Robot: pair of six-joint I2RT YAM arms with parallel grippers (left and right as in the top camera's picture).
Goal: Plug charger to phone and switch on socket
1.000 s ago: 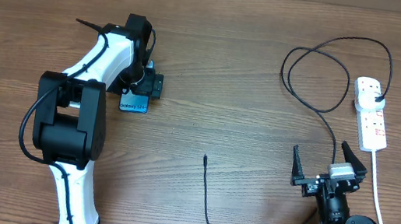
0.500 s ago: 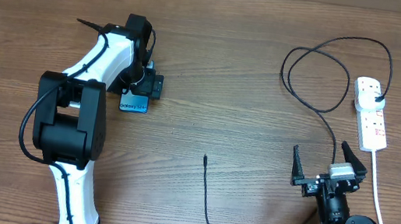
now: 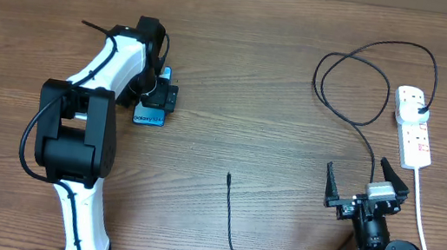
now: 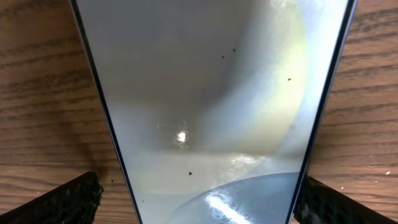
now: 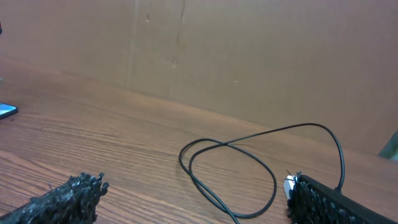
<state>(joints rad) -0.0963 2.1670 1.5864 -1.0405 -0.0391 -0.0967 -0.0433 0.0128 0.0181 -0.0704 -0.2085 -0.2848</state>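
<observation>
Upper left, the phone (image 3: 151, 113) lies flat on the surface (image 3: 239, 75) between the spread left jaws, stiff and slick, best pinched by its long edges; the limp charger (image 3: 230, 231), lower centre, probably wants gripping just behind its tip (image 3: 228, 177), with the right jaws spread and empty.

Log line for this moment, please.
left gripper open, straddling phone | right gripper open, empty | charger tip loose on table, not in phone | socket untouched

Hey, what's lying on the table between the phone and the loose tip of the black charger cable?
Nothing. In the overhead view, only bare table separates the phone from the charger tip.
</observation>
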